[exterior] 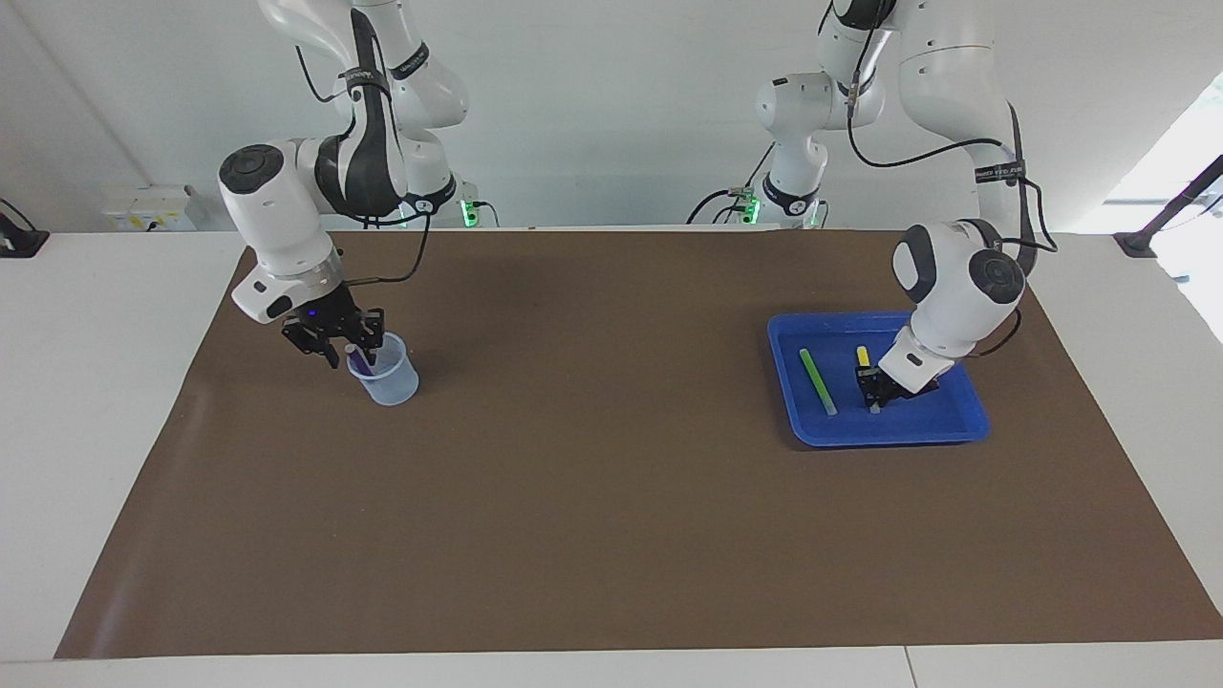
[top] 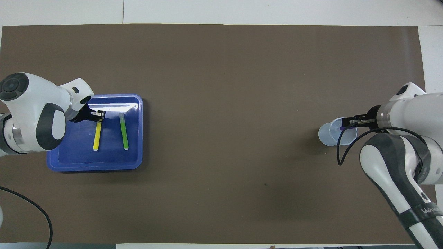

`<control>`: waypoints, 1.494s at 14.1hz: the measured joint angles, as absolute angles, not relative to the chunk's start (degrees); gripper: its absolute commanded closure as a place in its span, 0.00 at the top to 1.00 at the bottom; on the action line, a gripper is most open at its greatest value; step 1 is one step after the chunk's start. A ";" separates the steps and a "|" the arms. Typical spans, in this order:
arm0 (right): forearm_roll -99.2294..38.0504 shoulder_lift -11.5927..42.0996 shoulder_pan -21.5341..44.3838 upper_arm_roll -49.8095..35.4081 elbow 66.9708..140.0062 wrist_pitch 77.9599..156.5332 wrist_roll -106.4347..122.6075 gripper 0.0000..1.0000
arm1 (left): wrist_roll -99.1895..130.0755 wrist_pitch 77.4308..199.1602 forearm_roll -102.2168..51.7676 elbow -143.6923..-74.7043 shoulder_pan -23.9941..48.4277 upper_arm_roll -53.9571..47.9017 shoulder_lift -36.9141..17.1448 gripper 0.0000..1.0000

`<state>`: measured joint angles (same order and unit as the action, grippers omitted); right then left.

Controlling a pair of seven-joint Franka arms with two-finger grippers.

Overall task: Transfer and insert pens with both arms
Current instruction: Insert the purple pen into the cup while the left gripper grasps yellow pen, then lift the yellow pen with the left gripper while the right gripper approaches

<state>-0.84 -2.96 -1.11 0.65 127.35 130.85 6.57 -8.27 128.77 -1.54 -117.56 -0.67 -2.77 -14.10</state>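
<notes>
Yellow pen [top: 97, 136] in left pincer [top: 100, 115]

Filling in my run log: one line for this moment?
left gripper: shut on yellow pen, blue tray | right gripper: over cup, purple pen inside
</notes>
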 measured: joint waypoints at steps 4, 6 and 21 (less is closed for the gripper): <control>-0.88 -3.57 -1.10 0.56 122.23 126.71 3.88 1.00 | -8.23 120.28 -1.54 -111.50 -1.99 -2.76 -13.90 0.00; -0.88 -4.11 -1.06 0.41 118.10 121.58 1.42 1.00 | -7.47 116.88 -1.57 -109.14 -2.02 -2.78 -13.73 0.00; -0.92 -4.13 -0.92 -0.08 95.11 93.26 -3.78 1.00 | 63.65 99.54 -36.93 -96.34 2.17 -6.71 -9.97 0.00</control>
